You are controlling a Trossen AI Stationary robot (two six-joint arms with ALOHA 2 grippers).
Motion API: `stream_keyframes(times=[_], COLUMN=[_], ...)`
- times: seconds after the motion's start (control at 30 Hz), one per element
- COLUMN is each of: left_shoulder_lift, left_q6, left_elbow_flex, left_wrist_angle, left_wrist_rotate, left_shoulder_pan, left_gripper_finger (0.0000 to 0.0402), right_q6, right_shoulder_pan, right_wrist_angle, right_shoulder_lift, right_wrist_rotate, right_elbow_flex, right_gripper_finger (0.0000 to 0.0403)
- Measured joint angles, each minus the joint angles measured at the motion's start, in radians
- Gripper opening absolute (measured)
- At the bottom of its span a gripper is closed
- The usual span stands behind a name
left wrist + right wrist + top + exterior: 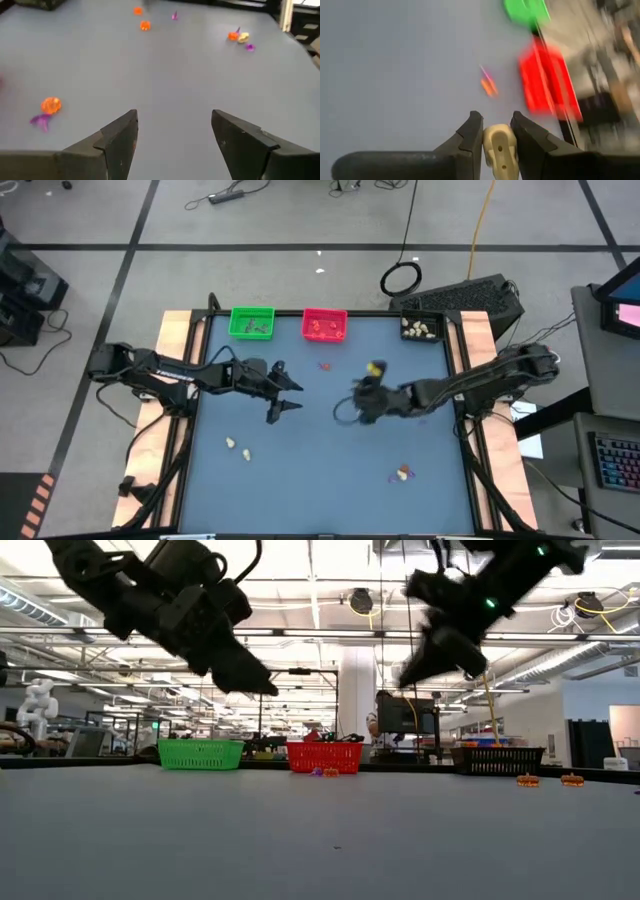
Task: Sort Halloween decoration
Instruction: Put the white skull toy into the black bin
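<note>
The Halloween decoration is tiny trinkets scattered on the blue-grey table: two cream ones (pixel 237 446) at the near left, an orange and a purple one (pixel 325 365) in front of the red tray, and a mixed cluster (pixel 402 473) at the near right. My left gripper (pixel 290 398) hangs open above the table's middle, nothing between its fingers (pixel 172 135). My right gripper (pixel 358 398), facing it from the right, is shut on a cream trinket (pixel 500 147). In the low view both grippers (pixel 255 680) (pixel 420 665) are well above the table. My right gripper pinches the cream trinket by its two sides (pixel 491 145) between its two fingers. The trinket's rounded end sits just short of the fingertips. It is lifted clear of the table. The fingers slant downward, coming from the table's right.
Along the far edge stand a green tray (pixel 251 323), a red tray (pixel 324 325) and a black tray (pixel 422 328) holding cream trinkets. The left wrist view shows an orange and a purple trinket (pixel 50 106) close by. A few trinkets lie between the arms and the near edge.
</note>
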State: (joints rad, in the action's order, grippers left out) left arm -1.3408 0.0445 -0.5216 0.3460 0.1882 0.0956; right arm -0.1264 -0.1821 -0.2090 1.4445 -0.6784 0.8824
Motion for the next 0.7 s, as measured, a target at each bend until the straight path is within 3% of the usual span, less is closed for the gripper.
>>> stream_keyframes(times=[0.13, 0.27, 0.33, 0.53, 0.7], left_shoulder_lift=[-0.001, -0.001, -0.001, -0.001, -0.001], left_q6=[0.016, 0.027, 0.029, 0.028, 0.024], left_elbow_flex=[0.039, 0.04, 0.04, 0.04, 0.04], left_wrist_angle=[0.076, 0.108, 0.124, 0.151, 0.15], left_wrist_rotate=[-0.013, -0.014, -0.014, -0.015, -0.069], left_shoulder_pan=[0.0, -0.001, -0.002, -0.02, -0.034], left_gripper_finger=[0.0258, 0.0258, 0.0258, 0.0258, 0.0258], right_q6=[0.202, 0.427, 0.463, 0.447, 0.434], right_shoulder_pan=[0.133, 0.352, 0.474, 0.785, 0.949], right_wrist_angle=[-0.16, -0.294, -0.33, -0.264, -0.182], right_shoulder_lift=[-0.168, -0.309, -0.349, -0.328, -0.243], right_wrist_rotate=[-0.032, -0.071, -0.086, 0.054, 0.154], right_elbow_flex=[-0.104, -0.175, -0.191, -0.207, -0.208], right_gripper_finger=[0.0079, 0.0081, 0.0081, 0.0082, 0.0083])
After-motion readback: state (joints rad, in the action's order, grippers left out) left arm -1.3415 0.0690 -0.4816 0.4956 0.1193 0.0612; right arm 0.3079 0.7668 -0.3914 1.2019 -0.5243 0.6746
